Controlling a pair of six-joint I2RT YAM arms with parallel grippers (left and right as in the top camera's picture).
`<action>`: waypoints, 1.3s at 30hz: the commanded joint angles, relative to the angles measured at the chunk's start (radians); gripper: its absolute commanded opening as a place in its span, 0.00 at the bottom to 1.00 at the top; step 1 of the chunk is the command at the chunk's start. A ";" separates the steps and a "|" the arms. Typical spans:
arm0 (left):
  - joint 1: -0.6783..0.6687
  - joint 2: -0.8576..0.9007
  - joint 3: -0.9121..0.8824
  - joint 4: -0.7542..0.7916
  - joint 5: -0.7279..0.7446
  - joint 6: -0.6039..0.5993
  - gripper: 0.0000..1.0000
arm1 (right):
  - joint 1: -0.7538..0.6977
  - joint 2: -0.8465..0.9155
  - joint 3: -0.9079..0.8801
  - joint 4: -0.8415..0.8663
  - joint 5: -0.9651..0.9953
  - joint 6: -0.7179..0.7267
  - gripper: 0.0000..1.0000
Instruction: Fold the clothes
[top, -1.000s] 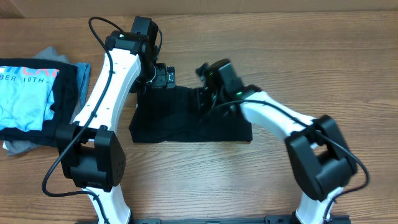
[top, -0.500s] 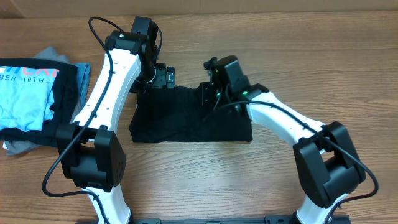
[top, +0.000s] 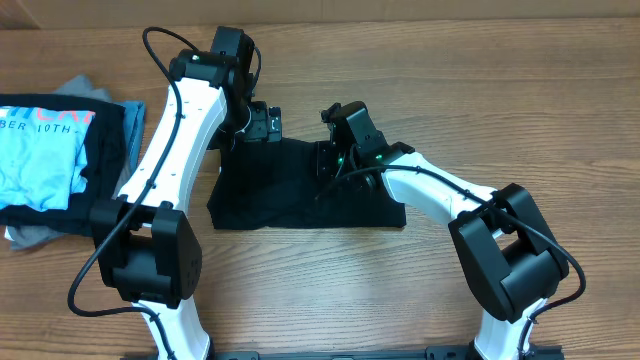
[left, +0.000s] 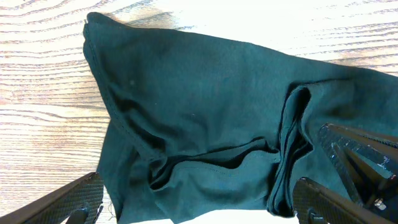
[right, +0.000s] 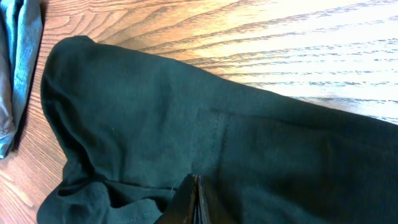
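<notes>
**Black cloth mid-table, one gripper spread, the other pinched**

The black T-shirt (top: 290, 195) lies in the middle of the wooden table (top: 520, 90) as a rough rectangle between the two arms. It is doubled over on itself, and the left wrist view shows a seam and a loose ridge of folded fabric running across it. That bunching suggests the fold is only partly done and not yet flat.

The left gripper (top: 262, 124) hangs at the shirt's far left corner with its fingers (left: 68, 202) spread wide and nothing between them. In my judgement it is there to take or steady that corner.

The right gripper (top: 333, 158) sits over the far edge, nearer the middle. Its wrist view shows the fingertips (right: 194, 196) pressed together with the tip down at the cloth. I cannot tell whether a layer is caught between them. Such a pinch on the edge would let the arm draw a layer over or smooth it.

A light blue T-shirt (top: 40, 150) with white lettering lies on a black garment (top: 75, 88) at the table's left side, well apart from the work.
</notes>
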 joint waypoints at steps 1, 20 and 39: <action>0.003 0.008 0.006 0.001 0.010 0.005 1.00 | 0.013 0.034 -0.005 0.005 0.045 0.030 0.04; 0.003 0.008 0.006 0.001 0.010 0.005 1.00 | 0.048 0.095 -0.004 0.068 -0.131 0.048 0.04; 0.003 0.008 0.006 0.001 0.010 0.005 1.00 | -0.111 -0.102 -0.039 -0.182 -0.322 -0.064 0.04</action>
